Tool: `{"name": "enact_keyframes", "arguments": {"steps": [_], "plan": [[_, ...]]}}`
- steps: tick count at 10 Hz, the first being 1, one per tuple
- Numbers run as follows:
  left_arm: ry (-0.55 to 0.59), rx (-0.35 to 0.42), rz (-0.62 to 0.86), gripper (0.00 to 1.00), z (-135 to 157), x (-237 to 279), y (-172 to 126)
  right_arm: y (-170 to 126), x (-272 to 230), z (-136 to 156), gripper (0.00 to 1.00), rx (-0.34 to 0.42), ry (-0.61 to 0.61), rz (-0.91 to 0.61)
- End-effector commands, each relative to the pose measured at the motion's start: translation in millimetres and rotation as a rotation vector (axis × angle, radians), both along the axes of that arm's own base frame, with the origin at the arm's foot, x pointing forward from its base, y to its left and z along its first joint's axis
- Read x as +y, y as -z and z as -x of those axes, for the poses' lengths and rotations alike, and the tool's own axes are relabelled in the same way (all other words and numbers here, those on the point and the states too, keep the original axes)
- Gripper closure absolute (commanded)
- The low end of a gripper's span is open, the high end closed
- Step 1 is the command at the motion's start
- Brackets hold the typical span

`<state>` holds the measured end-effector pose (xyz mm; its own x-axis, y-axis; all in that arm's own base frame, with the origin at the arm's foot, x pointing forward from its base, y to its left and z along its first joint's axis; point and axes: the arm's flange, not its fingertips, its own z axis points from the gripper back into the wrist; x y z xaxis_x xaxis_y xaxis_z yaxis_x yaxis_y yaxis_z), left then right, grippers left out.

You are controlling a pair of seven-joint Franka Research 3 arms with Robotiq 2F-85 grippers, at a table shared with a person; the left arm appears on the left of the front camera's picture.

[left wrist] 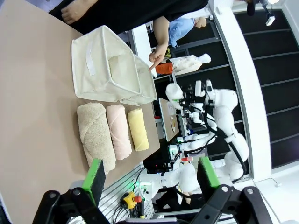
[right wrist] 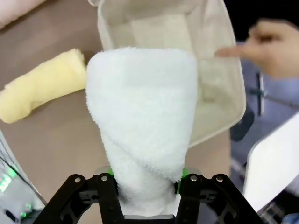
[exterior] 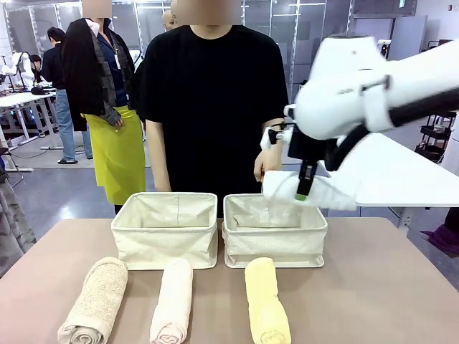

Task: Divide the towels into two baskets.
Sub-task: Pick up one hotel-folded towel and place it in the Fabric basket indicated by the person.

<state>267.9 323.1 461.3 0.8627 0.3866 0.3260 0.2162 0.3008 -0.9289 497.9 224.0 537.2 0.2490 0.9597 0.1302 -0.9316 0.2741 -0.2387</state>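
My right pincer (right wrist: 147, 182) is clenched on the middle of the white towel (right wrist: 145, 116). The roll is held in the air over the open top of the right basket (exterior: 276, 247), clear of the desk (exterior: 373, 287). My left pincer (left wrist: 150, 175) is released, with its green pads wide apart and nothing between them. The left basket (exterior: 165, 233) stands just beside the right one. In a row on the desk before them lie the tan towel (exterior: 97, 301) and the cream towel (exterior: 172, 301), both before the left basket, and the yellow towel (exterior: 267, 304), before the right. The person's hand (exterior: 267, 161) hangs near the right basket's far rim.
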Motion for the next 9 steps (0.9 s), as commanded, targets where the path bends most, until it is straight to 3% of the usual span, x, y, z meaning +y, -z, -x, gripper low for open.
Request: {"name": "enact_keyframes", "arguments": {"steps": [1,4,9], "plan": [[-0.003,-0.011,0.005,0.00,3.0,1.7,-1.6,-6.9,29.8,-42.2,0.58,-0.038,-0.239,0.108],[-0.003,-0.011,0.005,0.00,3.0,1.7,-1.6,22.5,59.3,-85.0,0.58,-0.010,-0.319,0.045],[-0.003,-0.011,0.005,0.00,3.0,1.7,-1.6,84.9,65.9,-114.2,0.58,0.012,-0.367,0.030]]}}
